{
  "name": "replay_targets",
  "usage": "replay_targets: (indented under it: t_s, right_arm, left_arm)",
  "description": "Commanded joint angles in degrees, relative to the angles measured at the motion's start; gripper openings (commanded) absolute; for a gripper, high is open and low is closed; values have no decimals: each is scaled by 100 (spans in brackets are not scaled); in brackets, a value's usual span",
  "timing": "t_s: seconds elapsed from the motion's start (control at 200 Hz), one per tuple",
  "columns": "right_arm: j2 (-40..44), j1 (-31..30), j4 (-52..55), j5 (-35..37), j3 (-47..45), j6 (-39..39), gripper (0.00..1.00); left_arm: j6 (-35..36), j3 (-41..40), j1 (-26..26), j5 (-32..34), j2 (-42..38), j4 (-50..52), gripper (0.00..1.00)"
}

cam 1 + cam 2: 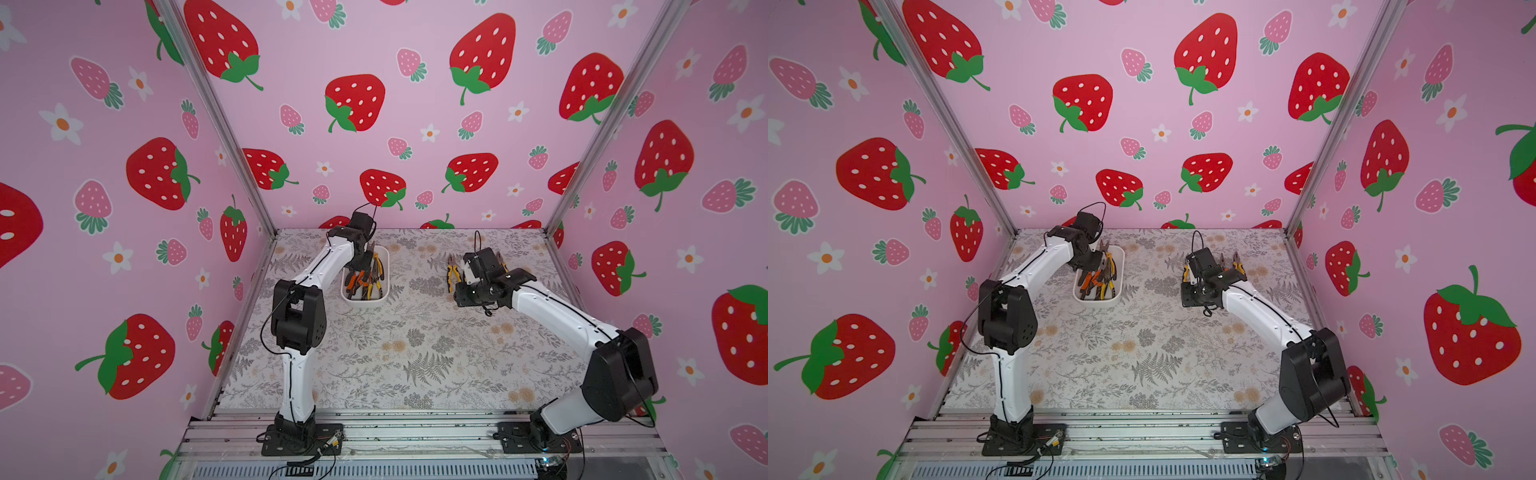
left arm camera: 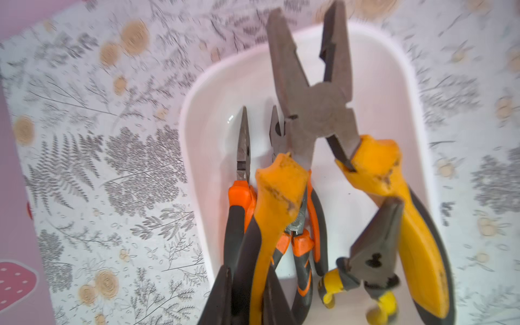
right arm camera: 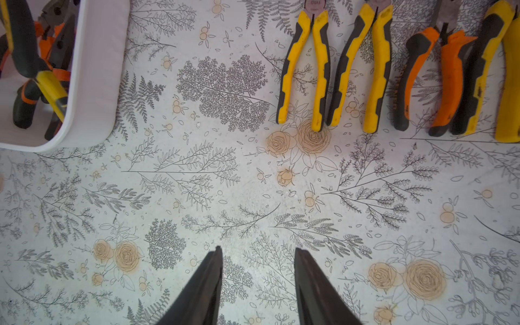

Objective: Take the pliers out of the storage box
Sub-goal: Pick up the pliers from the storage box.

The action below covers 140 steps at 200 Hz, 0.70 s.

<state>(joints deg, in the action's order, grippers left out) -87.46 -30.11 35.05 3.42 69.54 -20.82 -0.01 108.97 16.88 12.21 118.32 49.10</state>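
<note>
**Top views.** In both top views the storage box (image 1: pixel 365 302) (image 1: pixel 1096 302) sits on the flowery table (image 1: pixel 415 365). There is a heap of pliers (image 1: pixel 362 283) inside it. My left gripper (image 1: pixel 362 261) is down at the far end of the box. My right arm (image 1: pixel 552 307) hangs over the table, well apart from the box. Some more pliers (image 1: pixel 452 274) lie on the table beside it.

**Left wrist view.** My two dark fingers (image 2: pixel 221 292) are pinching one handle of the big yellow pliers (image 2: pixel 312 107). Its metal nose points up past the box rim (image 2: pixel 194 135). The orange ones lie under it, and a small yellow pair lies beside it.

**Right wrist view.** My right gripper (image 3: pixel 257 250) is spread apart with only table between its tips. A row of pliers (image 3: pixel 306 70) lies side by side on the table. A corner of the box (image 3: pixel 95 70) shows too, with tools in it.

I think I am in the middle of the job, at the grab-and-lift part. Next I should lift the big yellow pair straight up and slowly, so its other handle does not hook a neighbour. Then I should carry it to the row.
</note>
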Motion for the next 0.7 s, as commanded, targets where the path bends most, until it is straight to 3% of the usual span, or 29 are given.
replay_targets:
  t_s: [0.0, 0.2, 0.345, 0.505, 0.695]
  right_arm:
    - [188, -89, 182, 106, -66, -88, 46]
    - [320, -262, 178, 15, -132, -169, 46]
    - [492, -326, -343, -852, -346, -319, 41]
    - [248, -635, -489, -799, -146, -484, 39]
    - [-392, -1022, -236, -664, 526, -533, 39]
  left_arm:
    - [-60, 32, 84, 189, -256, -67, 0]
    - [-138, -459, 113, 336, -555, -383, 0]
    - [-626, -1192, -52, -986, -1082, -1108, 0]
    - [-1103, -1547, 95, -1549, -1377, -1223, 0]
    - [-1328, -2161, 675, -1352, -1943, -1336, 0]
